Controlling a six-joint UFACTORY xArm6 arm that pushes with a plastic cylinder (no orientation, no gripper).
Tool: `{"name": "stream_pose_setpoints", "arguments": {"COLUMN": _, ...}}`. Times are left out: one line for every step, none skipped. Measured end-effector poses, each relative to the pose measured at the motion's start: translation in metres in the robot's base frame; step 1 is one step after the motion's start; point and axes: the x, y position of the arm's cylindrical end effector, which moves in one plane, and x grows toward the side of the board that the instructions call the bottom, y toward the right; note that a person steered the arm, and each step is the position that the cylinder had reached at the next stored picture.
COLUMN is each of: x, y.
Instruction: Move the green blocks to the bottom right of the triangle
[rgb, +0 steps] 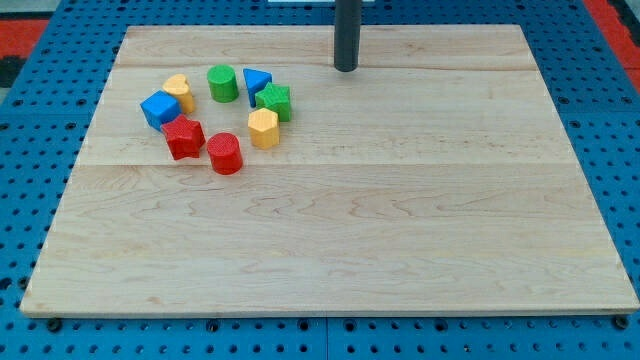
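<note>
My tip (346, 68) sits on the tabletop (400, 220) near the view's top, well apart from the cluster of blocks at the view's upper left. No fingers on this rig, just the bare rod, so nothing is grasped or clenched. Task things: green cylinder (222, 83) is just left of the blue triangle (256, 82), green star (274, 102) is touching or nearly touching the triangle at its lower right. So I judge the star is roughly placed already; the cylinder is the real work. Around them: yellow rounded block (179, 91) and blue cube (158, 108) to the left, red star (183, 137) and red cylinder (225, 153) below, yellow hexagon (263, 128) just under the green star. To do this well I'd bring my tip round the view's top of the cluster, come in at the cylinder's upper left, and push it down and right through the open middle, under the triangle, towards the green star. Risk: the gap between triangle and yellow hexagon is tight, a straight shove likely knocks the triangle or the hexagon. Short pushes, re-aim between each, keep contact centred so the cylinder doesn't roll off the rod.
</note>
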Motion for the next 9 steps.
{"name": "stream_pose_setpoints", "arguments": {"x": -0.014, "y": -0.039}}
{"name": "stream_pose_setpoints", "arguments": {"x": -0.002, "y": -0.076}}
{"name": "stream_pose_setpoints", "arguments": {"x": -0.029, "y": -0.164}}
{"name": "stream_pose_setpoints", "arguments": {"x": -0.006, "y": -0.19}}
{"name": "stream_pose_setpoints", "arguments": {"x": 0.046, "y": -0.182}}
{"name": "stream_pose_setpoints", "arguments": {"x": 0.077, "y": -0.157}}
{"name": "stream_pose_setpoints", "arguments": {"x": 0.086, "y": -0.108}}
{"name": "stream_pose_setpoints", "arguments": {"x": 0.088, "y": -0.093}}
{"name": "stream_pose_setpoints", "arguments": {"x": 0.119, "y": -0.041}}
